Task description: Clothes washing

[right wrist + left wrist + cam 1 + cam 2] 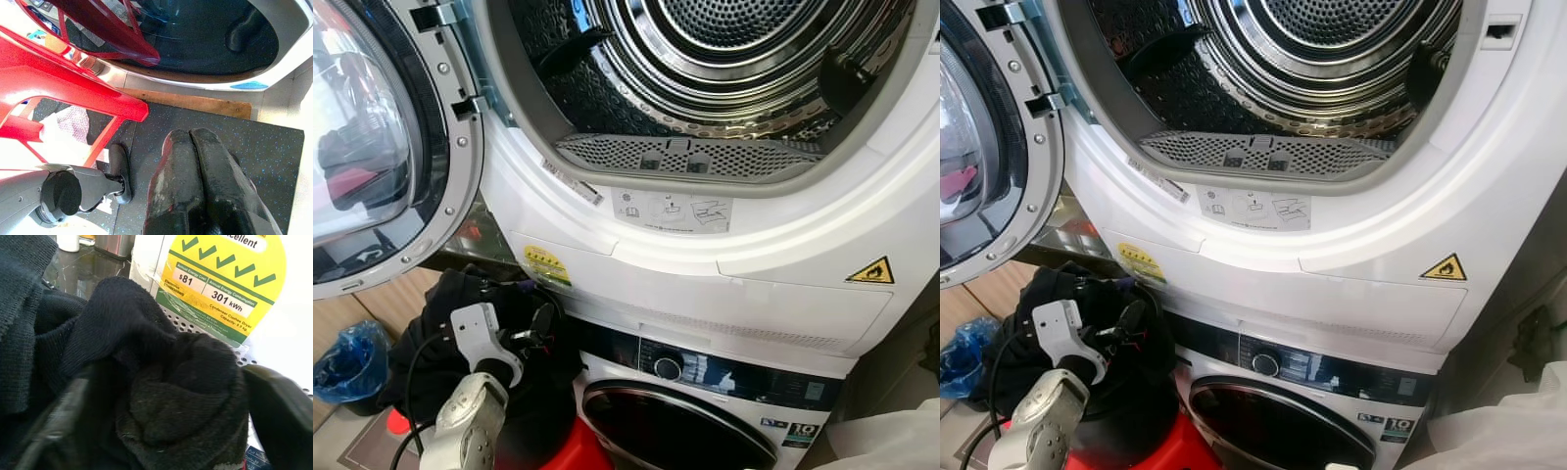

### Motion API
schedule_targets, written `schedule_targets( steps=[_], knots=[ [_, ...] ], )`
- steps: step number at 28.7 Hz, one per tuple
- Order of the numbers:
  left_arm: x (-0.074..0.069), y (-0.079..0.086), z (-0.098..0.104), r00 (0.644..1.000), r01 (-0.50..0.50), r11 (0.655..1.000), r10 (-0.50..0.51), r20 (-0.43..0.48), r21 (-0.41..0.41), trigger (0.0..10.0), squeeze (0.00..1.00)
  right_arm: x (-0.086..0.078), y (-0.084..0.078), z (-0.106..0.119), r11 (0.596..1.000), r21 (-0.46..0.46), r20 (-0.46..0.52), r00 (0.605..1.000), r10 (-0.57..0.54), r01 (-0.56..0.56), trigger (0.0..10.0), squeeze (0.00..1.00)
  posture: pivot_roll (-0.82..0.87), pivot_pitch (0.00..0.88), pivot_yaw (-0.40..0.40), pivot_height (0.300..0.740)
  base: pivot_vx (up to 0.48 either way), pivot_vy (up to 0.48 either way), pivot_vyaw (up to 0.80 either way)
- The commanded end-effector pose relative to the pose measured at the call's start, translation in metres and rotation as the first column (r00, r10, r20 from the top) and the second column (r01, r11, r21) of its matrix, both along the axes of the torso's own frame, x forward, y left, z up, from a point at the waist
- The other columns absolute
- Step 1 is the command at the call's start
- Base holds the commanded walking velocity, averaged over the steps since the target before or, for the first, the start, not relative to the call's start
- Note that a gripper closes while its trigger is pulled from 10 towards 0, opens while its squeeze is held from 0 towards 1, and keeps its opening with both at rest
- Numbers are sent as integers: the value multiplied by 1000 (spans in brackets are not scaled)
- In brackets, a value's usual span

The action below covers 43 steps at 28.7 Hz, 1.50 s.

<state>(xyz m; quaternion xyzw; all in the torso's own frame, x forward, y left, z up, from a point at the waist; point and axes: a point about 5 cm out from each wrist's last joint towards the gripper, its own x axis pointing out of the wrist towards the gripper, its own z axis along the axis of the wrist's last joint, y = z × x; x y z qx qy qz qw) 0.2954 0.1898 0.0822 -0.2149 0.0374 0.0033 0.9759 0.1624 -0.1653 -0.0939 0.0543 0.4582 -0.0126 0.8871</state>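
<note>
While the dryer [724,117] door [372,147] stands wide open, the left gripper [540,328] has its fingers [54,421] open around a dark garment [161,396] just below the drum opening, beside the yellow energy label [546,266]; the right gripper [198,147] hangs over the floor mat [264,147], fingers together.

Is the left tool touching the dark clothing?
Touching. The left wrist view shows the left tool with its two fingers wide apart on either side of a bunched fold of dark clothing.
</note>
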Motion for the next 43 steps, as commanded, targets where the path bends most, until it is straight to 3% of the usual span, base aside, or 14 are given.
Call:
schedule_targets(
  steps=[1,30,43],
  knots=[
    [1,3,-4,1000,-7,1000,7,-28,-7,0,0,0,5,0,1000,8,-5,1000,6,-6,10000,0,11,0,126,740,0,0,0],
    [-5,5,-9,999,-10,1000,11,-47,24,0,0,1,7,0,1000,9,-3,1000,12,-12,10000,0,15,0,131,740,0,0,0],
    [-8,9,-3,1000,-10,999,10,-3,40,0,0,2,10,0,1000,13,-2,1000,13,-13,10000,0,2,0,145,740,0,0,0]
  ],
)
